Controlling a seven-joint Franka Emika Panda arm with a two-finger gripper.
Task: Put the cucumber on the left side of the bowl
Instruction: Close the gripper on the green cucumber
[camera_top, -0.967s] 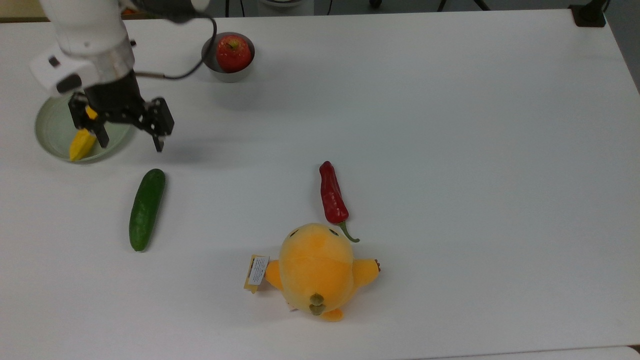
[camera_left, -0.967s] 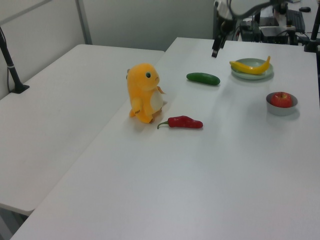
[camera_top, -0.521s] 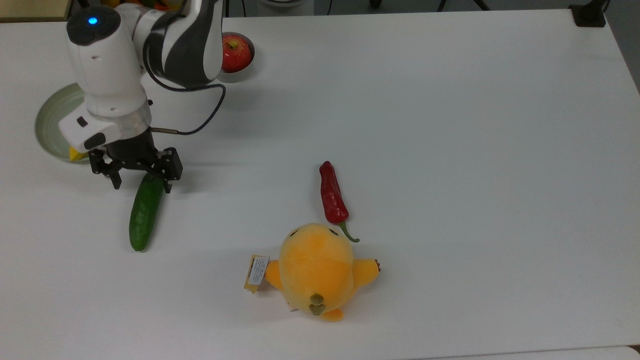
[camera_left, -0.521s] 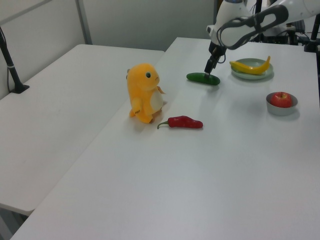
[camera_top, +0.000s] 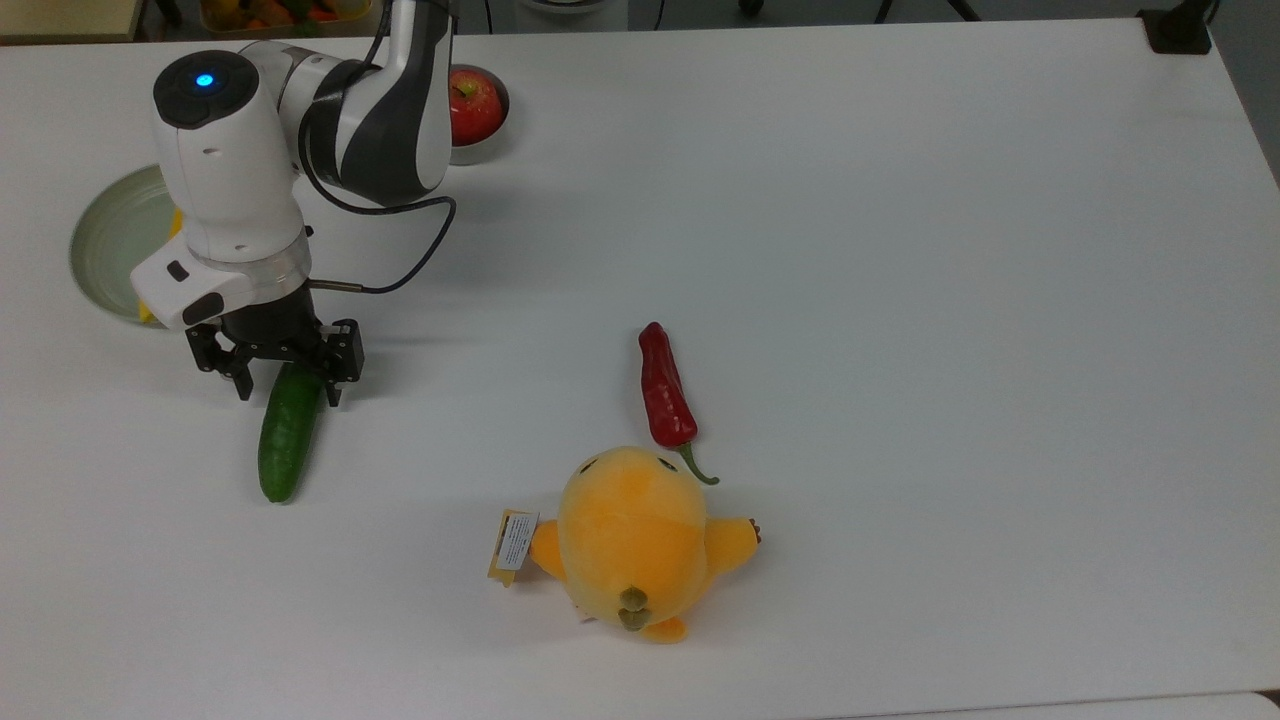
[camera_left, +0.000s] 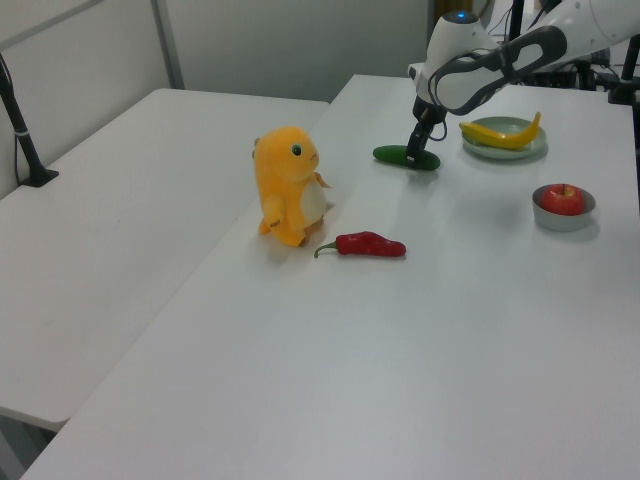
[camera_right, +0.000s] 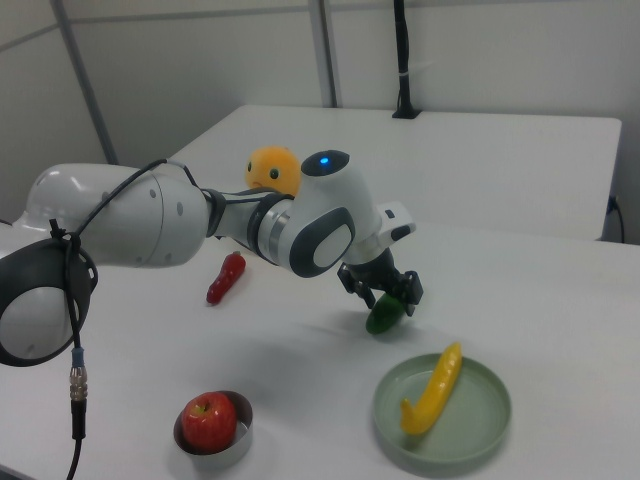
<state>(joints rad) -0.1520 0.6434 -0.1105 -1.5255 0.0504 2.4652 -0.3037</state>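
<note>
Gripper (camera_top: 285, 383) spread wide astride the cucumber (camera_top: 287, 440); banana (camera_right: 432, 390) unobstructed from the right view.

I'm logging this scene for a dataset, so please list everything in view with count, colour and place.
cucumber: one, dark green, lying on the table near the top view's left, its upper end between the open gripper fingers.
bowl: one, grey metal, at the top view's upper left, holding the apple.
apple: one, red, in the bowl.
plate: one, pale green, at the top view's left edge.
banana: one, yellow, on the plate.
chilli pepper: one, red, mid-table.
plush toy: one, orange-yellow, just below the chilli in the top view.
table: one, white.
gripper: one, black, on the white arm, over the cucumber.
</note>
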